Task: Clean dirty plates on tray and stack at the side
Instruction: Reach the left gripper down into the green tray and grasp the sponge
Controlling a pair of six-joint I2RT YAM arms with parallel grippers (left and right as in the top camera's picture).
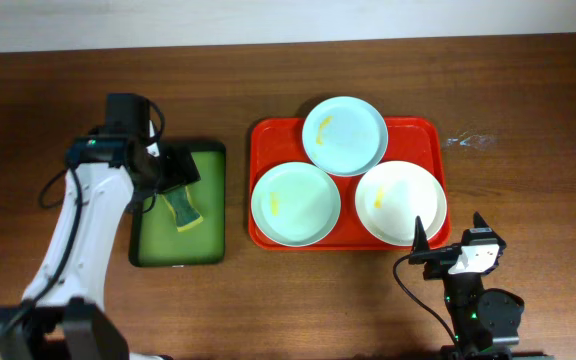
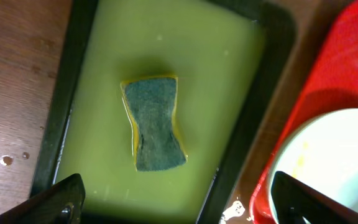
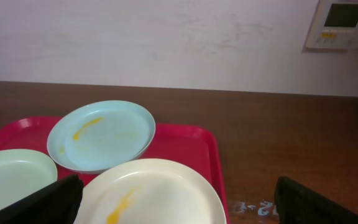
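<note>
Plain indoor room: wooden table [image 1: 528,100], white wall [image 3: 166,37], wall-mounted control panel [image 3: 342,23].

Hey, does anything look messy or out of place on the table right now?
Yellow smears mark all three round plates on the red plastic tray, and the far mint-blue plate sticks out past its back rim. A whitish smudge marks the wooden table right of the tray.

Tray [image 1: 430,128] bright red. Back plate [image 1: 344,135] and left plate [image 1: 295,203] pale mint-blue, right plate [image 1: 400,203] creamy white, each with a yellow smear. Small tray [image 1: 158,250] lime green, black rim. Sponge [image 2: 154,122] dark teal-green top, yellow edge. Counter [image 1: 528,90] dark brown wood grain, with a whitish scuff [image 1: 468,140]. Left fingers [image 2: 55,200] and right fingers [image 3: 45,200] black. Wall [image 3: 166,37] off-white.
</note>
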